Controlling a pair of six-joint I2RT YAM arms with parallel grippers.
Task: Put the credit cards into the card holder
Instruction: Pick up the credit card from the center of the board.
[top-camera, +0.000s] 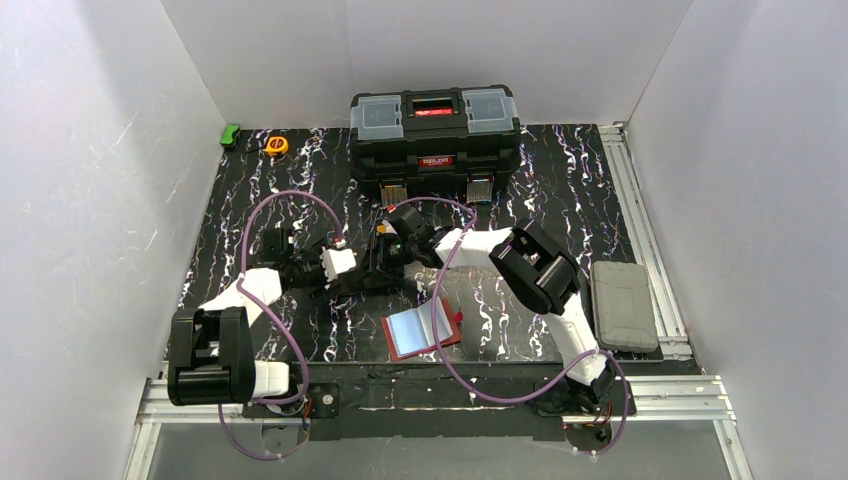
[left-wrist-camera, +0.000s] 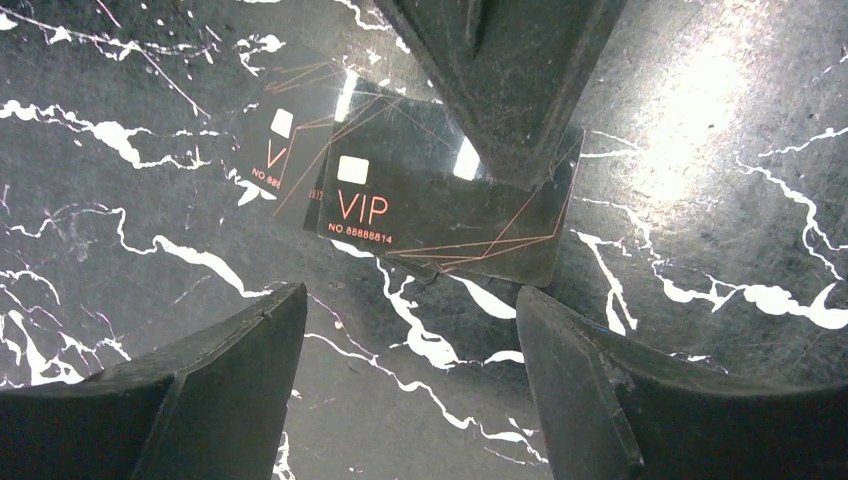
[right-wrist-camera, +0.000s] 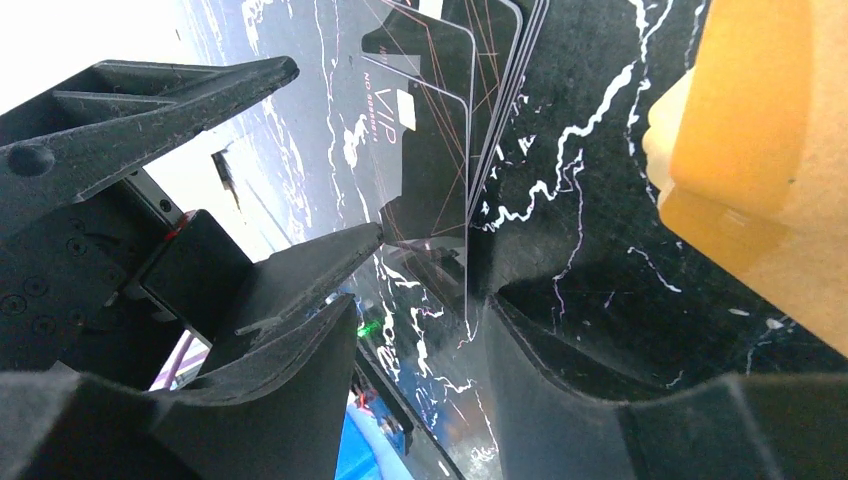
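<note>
The credit cards (left-wrist-camera: 440, 210) are black with orange "VIP" print and lie fanned on the black marbled mat; they also show in the right wrist view (right-wrist-camera: 430, 140). My left gripper (left-wrist-camera: 410, 330) is open and empty, low over the mat just short of the cards. My right gripper (right-wrist-camera: 420, 300) is open; one of its fingers (left-wrist-camera: 500, 90) rests on the top card's far edge. A glossy card lies tilted between its fingers. In the top view both grippers, left (top-camera: 368, 275) and right (top-camera: 388, 252), meet mid-table and hide the cards. The red card holder (top-camera: 445, 338) lies open near the front.
A big black toolbox (top-camera: 435, 130) stands at the back. A grey flat case (top-camera: 622, 305) lies on the right. A yellow tape measure (top-camera: 276, 145) and a green object (top-camera: 230, 135) sit at the back left. A blurred orange-tan shape (right-wrist-camera: 760, 150) is close on the right.
</note>
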